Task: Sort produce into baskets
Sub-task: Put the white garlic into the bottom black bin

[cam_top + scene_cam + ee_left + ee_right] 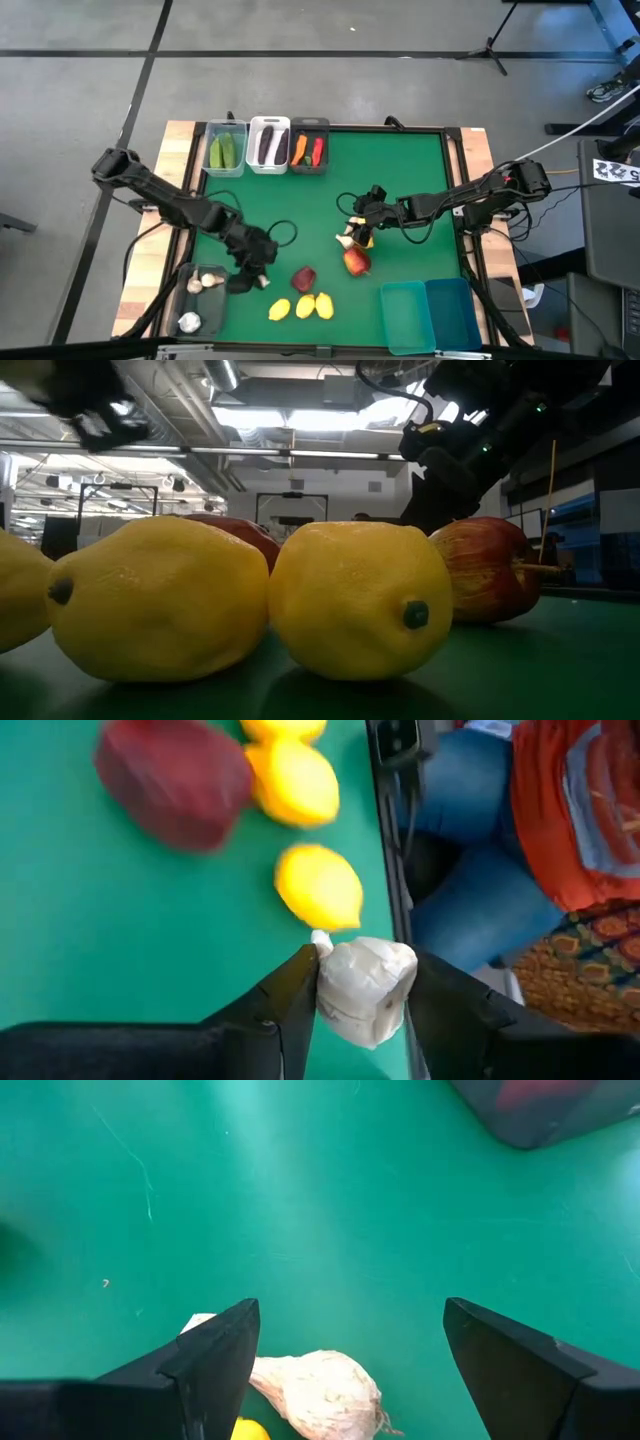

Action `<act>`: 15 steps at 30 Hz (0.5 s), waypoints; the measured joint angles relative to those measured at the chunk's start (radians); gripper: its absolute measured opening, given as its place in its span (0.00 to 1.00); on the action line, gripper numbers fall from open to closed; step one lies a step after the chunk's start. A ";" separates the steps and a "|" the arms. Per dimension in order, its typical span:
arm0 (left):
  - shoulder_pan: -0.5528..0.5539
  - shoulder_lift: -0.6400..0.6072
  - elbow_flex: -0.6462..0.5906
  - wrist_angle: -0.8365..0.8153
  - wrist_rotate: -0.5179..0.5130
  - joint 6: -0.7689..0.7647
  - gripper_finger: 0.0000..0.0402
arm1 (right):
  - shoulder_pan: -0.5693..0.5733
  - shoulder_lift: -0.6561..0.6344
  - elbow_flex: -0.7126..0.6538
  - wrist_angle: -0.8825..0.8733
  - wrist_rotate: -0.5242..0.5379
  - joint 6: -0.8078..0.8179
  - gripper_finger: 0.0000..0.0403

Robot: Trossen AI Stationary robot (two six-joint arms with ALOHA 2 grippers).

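A white garlic bulb [365,988] was clamped between the jaws of the left gripper [255,283], which were closed only as far as the bulb's width. That gripper was seen in the high view well above the near left part of the green table [400,170], just beside the dark translucent basket [200,300], in which three more garlic bulbs [207,282] lay. Three yellow lemons [302,307] were grouped near the front edge, with a dark red fruit [304,278] just behind them.

The jaws of the right gripper [358,232] were spread wide and nothing was held by them. Between them, on the table, a second loose garlic bulb [318,1391] was seen, with a small yellow piece touching it at the frame edge. A red apple-like fruit [356,262] lay just in front of that gripper.

Along the far edge three baskets were lined up side by side: a clear basket [226,150] holding green cucumbers [223,152], a white basket [268,146] holding purple eggplants [269,146], and a dark grey basket [310,148] holding an orange carrot [300,150] and a red chili [318,151]. Two teal-blue baskets [430,312] stood together at the near right corner. A seated person's legs and patterned clothing were visible beyond the table edge in the left wrist view.
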 joint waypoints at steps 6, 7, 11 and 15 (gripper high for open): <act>-0.180 -0.035 0.000 -0.118 -0.093 -0.222 0.35 | 0.000 0.000 0.000 0.002 0.000 0.000 0.79; -0.207 -0.036 0.000 -0.137 -0.097 -0.261 0.35 | 0.000 0.000 0.000 0.002 0.000 0.000 0.79; -0.314 -0.036 0.000 -0.186 -0.112 -0.432 0.35 | 0.000 0.000 0.000 0.002 0.000 0.000 0.79; -0.419 -0.036 0.000 -0.203 -0.118 -0.574 0.35 | -0.001 0.000 0.000 0.002 0.000 -0.001 0.79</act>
